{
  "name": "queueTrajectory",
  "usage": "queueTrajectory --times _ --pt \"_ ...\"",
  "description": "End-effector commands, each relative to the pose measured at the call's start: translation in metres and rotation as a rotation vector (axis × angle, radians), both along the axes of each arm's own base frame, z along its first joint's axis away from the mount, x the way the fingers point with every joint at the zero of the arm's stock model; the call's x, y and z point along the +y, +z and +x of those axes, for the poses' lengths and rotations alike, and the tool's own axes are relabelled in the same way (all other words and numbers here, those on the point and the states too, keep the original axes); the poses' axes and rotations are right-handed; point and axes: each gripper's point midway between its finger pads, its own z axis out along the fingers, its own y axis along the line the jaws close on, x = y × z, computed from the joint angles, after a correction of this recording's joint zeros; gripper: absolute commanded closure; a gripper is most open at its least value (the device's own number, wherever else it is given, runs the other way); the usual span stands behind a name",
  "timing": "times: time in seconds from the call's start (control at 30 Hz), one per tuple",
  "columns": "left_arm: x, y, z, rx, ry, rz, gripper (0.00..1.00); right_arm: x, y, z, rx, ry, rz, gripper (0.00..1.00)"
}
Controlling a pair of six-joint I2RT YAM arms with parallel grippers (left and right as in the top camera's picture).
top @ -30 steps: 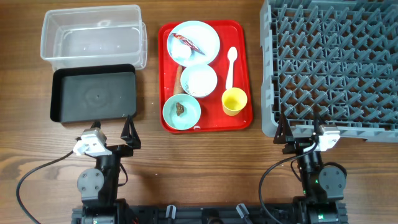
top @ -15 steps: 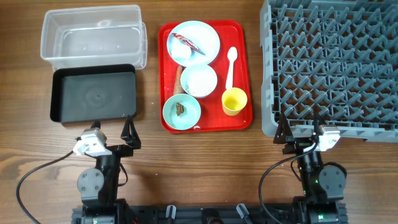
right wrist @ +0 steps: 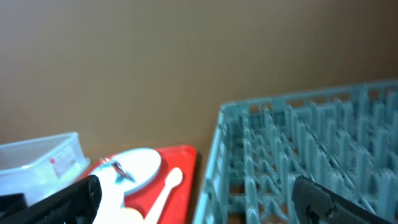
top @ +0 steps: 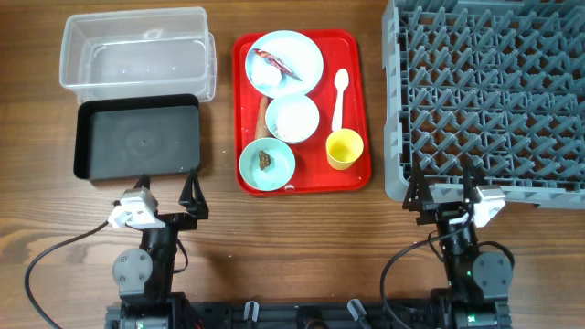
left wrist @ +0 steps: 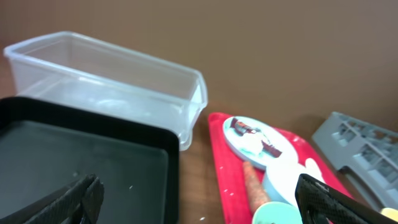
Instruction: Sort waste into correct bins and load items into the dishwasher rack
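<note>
The left gripper (top: 166, 185) at 7 o'clock and the right gripper (top: 441, 181) at 5 o'clock stand spread wide, empty. The plate (top: 306, 46) lies on the red tray (top: 355, 55) at 12 o'clock, the rack (top: 484, 91) at 2 o'clock.

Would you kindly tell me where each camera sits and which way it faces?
Overhead: above the table, looking straight down at red tray, black tub, rack; left gripper and right gripper below.
Left wrist: low, facing the tub and tray; own fingers in lower corners.
Right wrist: low, facing the rack; own fingers in lower corners.
Shared: both wrist views show the light-blue plate.
</note>
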Motion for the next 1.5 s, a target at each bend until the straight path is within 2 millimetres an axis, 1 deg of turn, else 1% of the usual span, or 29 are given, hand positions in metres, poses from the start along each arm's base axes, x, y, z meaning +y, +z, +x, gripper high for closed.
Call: queueTrajectory --times 0.0,0.07,0.17,0.27,0.37,0.43,0.47,0.53,0.6,0.67,0.7,0.8,0.83,0.87,0.9,0.97,1.0,1.03,1.1,1.13,1.2,1.27,1.3,1.37,1.4,1.43,1.47 --pt "-0.019 0.02 -0.002 -0.09 -0.111 0.024 0.0 0.018 0.022 -0.008 -0.079 0.097 -0.063 0.0" --pt "-0.027 0.035 -0.005 -0.139 -0.158 0.031 0.0 0.019 0.041 -0.012 -0.112 0.102 -0.066 0.0" --pt "-0.027 0.053 -0.007 -0.157 -0.157 0.041 0.0 0.019 0.068 -0.015 -0.147 0.091 -0.119 0.0" --pt "-0.027 0.074 -0.004 -0.153 -0.156 0.066 0.0 0.021 0.088 -0.012 -0.137 0.098 -0.142 0.0" --pt "-0.03 0.095 0.011 -0.073 -0.18 0.098 0.0 0.027 0.108 0.0 -0.075 0.135 -0.147 0.0" --pt "-0.03 0.101 0.025 0.001 -0.189 0.098 0.0 0.03 0.116 0.01 -0.029 0.153 -0.147 0.0" --pt "-0.029 0.106 0.038 0.066 -0.192 0.087 0.0 0.032 0.122 0.018 0.018 0.171 -0.148 0.0" --pt "-0.028 0.111 0.059 0.164 -0.197 0.071 0.0 0.035 0.129 0.027 0.07 0.186 -0.15 0.0" --pt "-0.032 0.115 0.085 0.276 -0.229 0.05 0.0 0.041 0.138 0.038 0.133 0.227 -0.197 0.0" --pt "-0.041 0.122 0.111 0.372 -0.275 0.032 0.0 0.042 0.142 0.047 0.208 0.236 -0.201 0.0" --pt "-0.049 0.125 0.127 0.421 -0.298 0.03 0.0 0.043 0.143 0.052 0.247 0.244 -0.212 0.0" --pt "-0.077 0.131 0.168 0.525 -0.376 0.123 0.0 0.044 0.137 0.064 0.379 0.258 -0.202 0.0" --pt "-0.081 0.128 0.182 0.569 -0.354 0.151 0.0 0.044 0.132 0.068 0.423 0.263 -0.198 0.0" --pt "-0.085 0.12 0.198 0.637 -0.318 0.183 0.0 0.046 0.126 0.071 0.465 0.279 -0.194 0.0" --pt "-0.091 0.112 0.209 0.688 -0.309 0.205 0.0 0.048 0.122 0.073 0.492 0.295 -0.188 0.0" --pt "-0.11 0.087 0.228 0.788 -0.34 0.227 0.0 0.052 0.11 0.076 0.541 0.323 -0.178 0.0" --pt "-0.132 0.064 0.24 0.828 -0.403 0.217 0.0 0.053 0.103 0.078 0.568 0.328 -0.174 0.0" --pt "-0.144 0.049 0.244 0.848 -0.444 0.207 0.0 0.053 0.099 0.079 0.582 0.329 -0.172 0.0" --pt "-0.173 0.009 0.243 0.924 -0.54 0.182 0.0 0.054 0.092 0.08 0.612 0.334 -0.157 0.0" --pt "-0.183 -0.008 0.243 0.952 -0.571 0.178 0.0 0.054 0.09 0.082 0.626 0.33 -0.135 0.0" --pt "-0.197 -0.033 0.25 0.963 -0.59 0.188 0.0 0.054 0.086 0.082 0.65 0.323 -0.095 0.0" --pt "-0.208 -0.057 0.264 0.952 -0.591 0.182 0.0 0.054 0.085 0.082 0.659 0.321 -0.084 0.0" --pt "-0.206 -0.071 0.278 0.951 -0.519 0.144 0.0 0.054 0.084 0.082 0.664 0.321 -0.083 0.0" --pt "-0.202 -0.088 0.294 0.944 -0.421 0.119 0.0 0.054 0.082 0.081 0.673 0.321 -0.082 0.0" --pt "-0.199 -0.103 0.302 0.943 -0.372 0.118 0.0 0.053 0.081 0.08 0.681 0.321 -0.082 0.0" --pt "-0.2 -0.115 0.305 0.942 -0.358 0.13 0.0 0.053 0.08 0.079 0.687 0.322 -0.081 0.0" --pt "-0.197 -0.127 0.309 0.95 -0.302 0.13 0.0 0.053 0.079 0.078 0.692 0.322 -0.081 0.0"
